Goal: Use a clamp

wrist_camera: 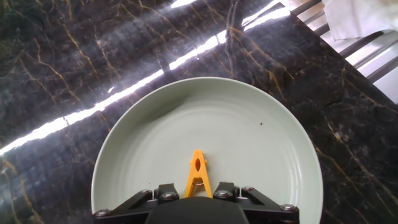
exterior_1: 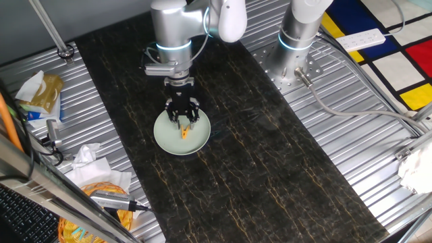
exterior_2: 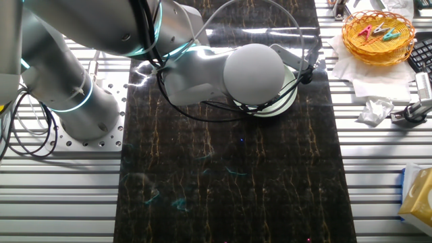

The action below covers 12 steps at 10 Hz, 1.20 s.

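The gripper (exterior_1: 183, 119) is positioned directly over the pale green plate (exterior_1: 165, 138) on the dark marbled surface (exterior_1: 270, 169). The orange clamp (wrist_camera: 198, 174) lies with its rear end between the still-open fingers — its prongs pointing out across the plate, in the hand view

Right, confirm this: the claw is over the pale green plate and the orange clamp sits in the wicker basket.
Not quite. The claw is over the pale green plate, but the orange clamp is at the claw, over the plate, not in a basket. The hand view shows it plainly.
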### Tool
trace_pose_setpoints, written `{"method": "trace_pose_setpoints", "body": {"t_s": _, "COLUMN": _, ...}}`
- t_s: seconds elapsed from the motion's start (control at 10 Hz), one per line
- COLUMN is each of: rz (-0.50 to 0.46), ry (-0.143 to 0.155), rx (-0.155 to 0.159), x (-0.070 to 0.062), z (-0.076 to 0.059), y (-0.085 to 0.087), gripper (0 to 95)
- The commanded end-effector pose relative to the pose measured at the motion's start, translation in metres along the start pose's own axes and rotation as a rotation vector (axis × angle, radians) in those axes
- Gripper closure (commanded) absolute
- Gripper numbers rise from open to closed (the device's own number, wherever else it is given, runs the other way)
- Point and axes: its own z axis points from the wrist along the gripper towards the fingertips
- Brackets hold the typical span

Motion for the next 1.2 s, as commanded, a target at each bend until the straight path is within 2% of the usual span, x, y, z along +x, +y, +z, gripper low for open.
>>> {"method": "trace_pose_setpoints", "body": {"t_s": 0.1, "rz": 0.001, "ry": -0.001, "rx": 0.001, "x": 0.0001, "z": 0.0002, "y": -0.0001, "gripper": 57.0}}
{"method": "trace_pose_setpoints", "body": {"t_s": 0.2, "rz": 0.001, "ry": -0.001, "rx": 0.001, "x": 0.0002, "z": 0.0002, "y": -0.0001, "gripper": 57.0}}
{"method": "trace_pose_setpoints", "body": {"t_s": 0.3, "rz": 0.001, "ry": -0.002, "rx": 0.001, "x": 0.0004, "z": 0.0002, "y": -0.0001, "gripper": 76.0}}
{"method": "trace_pose_setpoints", "body": {"t_s": 1.2, "rz": 0.005, "ry": -0.007, "rx": 0.003, "x": 0.0004, "z": 0.0001, "y": -0.0001, "gripper": 76.0}}
